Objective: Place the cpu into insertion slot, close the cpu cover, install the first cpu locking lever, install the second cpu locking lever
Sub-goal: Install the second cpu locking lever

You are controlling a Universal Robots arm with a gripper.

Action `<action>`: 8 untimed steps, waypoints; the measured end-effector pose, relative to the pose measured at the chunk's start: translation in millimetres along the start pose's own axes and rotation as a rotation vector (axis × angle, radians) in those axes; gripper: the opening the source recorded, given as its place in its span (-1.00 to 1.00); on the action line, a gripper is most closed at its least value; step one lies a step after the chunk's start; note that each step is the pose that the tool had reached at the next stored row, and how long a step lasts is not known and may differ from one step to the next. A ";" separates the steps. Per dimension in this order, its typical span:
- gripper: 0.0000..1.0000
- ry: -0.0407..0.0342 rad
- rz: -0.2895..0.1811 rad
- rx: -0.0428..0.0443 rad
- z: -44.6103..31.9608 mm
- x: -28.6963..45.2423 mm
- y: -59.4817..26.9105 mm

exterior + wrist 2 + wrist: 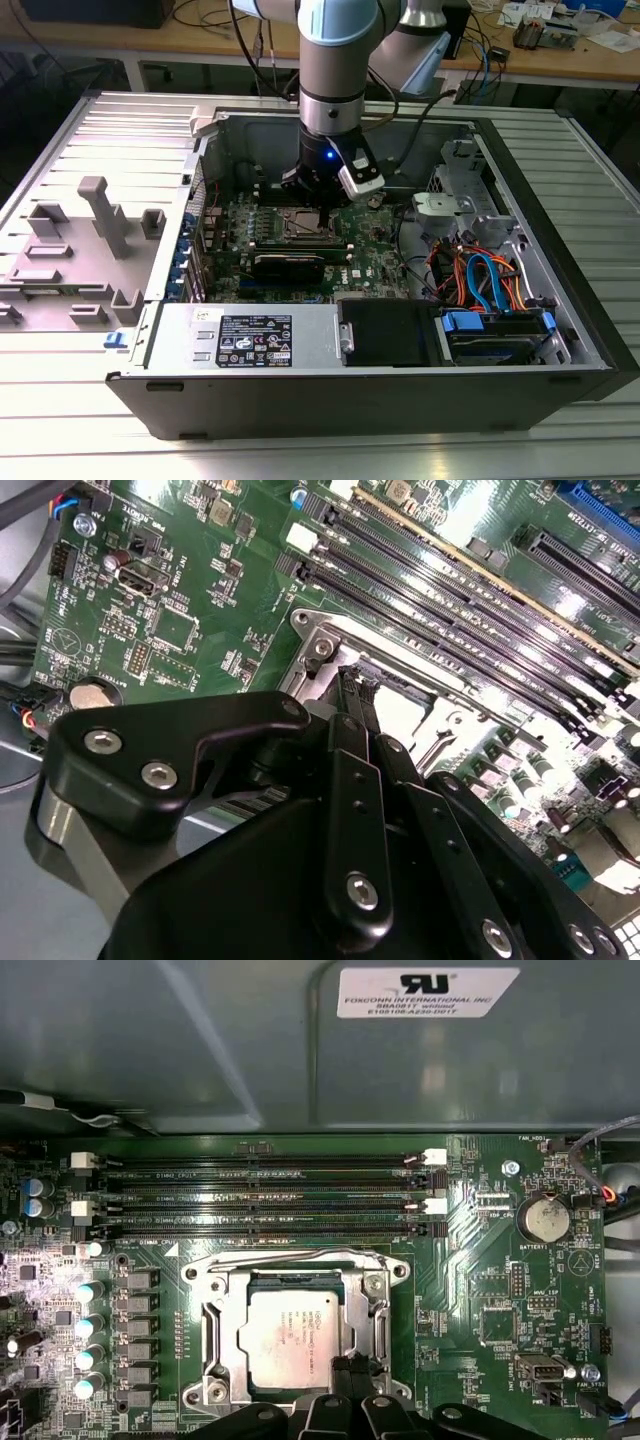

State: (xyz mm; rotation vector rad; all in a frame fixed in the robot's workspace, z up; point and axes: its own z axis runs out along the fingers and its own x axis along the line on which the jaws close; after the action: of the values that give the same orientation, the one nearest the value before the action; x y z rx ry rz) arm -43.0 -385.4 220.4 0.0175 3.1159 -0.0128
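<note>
In the exterior view, grey plastic fixtures (95,225) stand on the ribbed metal worktop (60,400) at the exterior view's left. Beside them to the right lies an open computer case (560,300) with the green motherboard (375,250) inside, and the arm reaches down into it with the pincer (322,203) just over the insertion slot (298,227). Farther to the exterior view's right sit orange and blue cables (480,275) by the drive bay.

In the first wrist view, the cpu (292,1342) lies flat in the insertion slot (212,1350), its silver-grey top showing through the square window of the cpu cover (375,1285), which lies down over the socket. The pincer (352,1368) has its black fingertips drawn close together, touching the edge of the cpu cover beside the chip; I cannot tell whether they grip anything. Long black memory slots (260,1205) run just beyond the socket, and a round coin battery (547,1218) sits apart from it.

In the second wrist view, the pincer (358,685) presses at the socket's silver frame.
</note>
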 end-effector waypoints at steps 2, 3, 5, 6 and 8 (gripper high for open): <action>-0.79 0.0000 0.000 0.0000 0.0 -0.1 -1.1; -0.79 0.0000 0.000 -0.0001 0.0 -0.1 -1.9; -0.79 0.0000 0.000 0.0000 0.0 -0.1 -4.7; -0.79 0.0000 0.000 0.0000 -0.1 -0.1 -6.2; -0.79 0.0009 0.000 0.0002 -3.1 -0.1 -6.9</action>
State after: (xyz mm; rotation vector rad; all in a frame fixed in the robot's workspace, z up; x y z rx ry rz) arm -43.0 -392.2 223.5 0.0177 3.1168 -0.0130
